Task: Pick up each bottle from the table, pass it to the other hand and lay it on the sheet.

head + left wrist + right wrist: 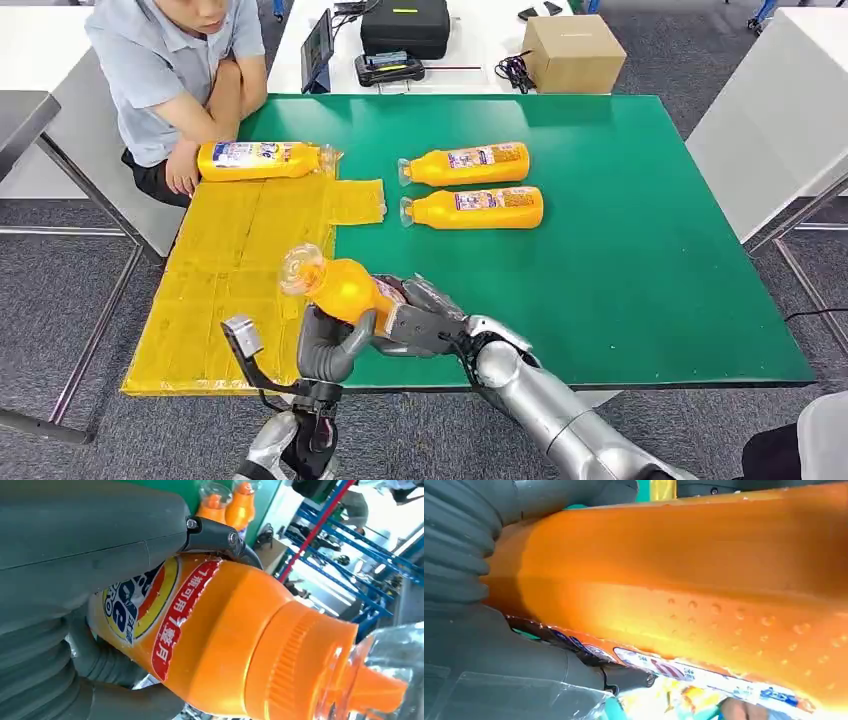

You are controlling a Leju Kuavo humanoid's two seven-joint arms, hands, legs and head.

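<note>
Hovering over table's near edge, orange bottle gripped by right hand, seemingly left hand too.

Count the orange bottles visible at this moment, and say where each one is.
4. One bottle on the yellow sheet near a person's arm; two lying side by side on the green table; one held between the left hand and right hand.

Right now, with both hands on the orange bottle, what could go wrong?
1. Both the left hand and right hand grip the orange plastic bottle mid-air; a mistimed release could drop it.
2. The person's forearm touches the bottle lying on the yellow sheet, near the drop zone.
</note>
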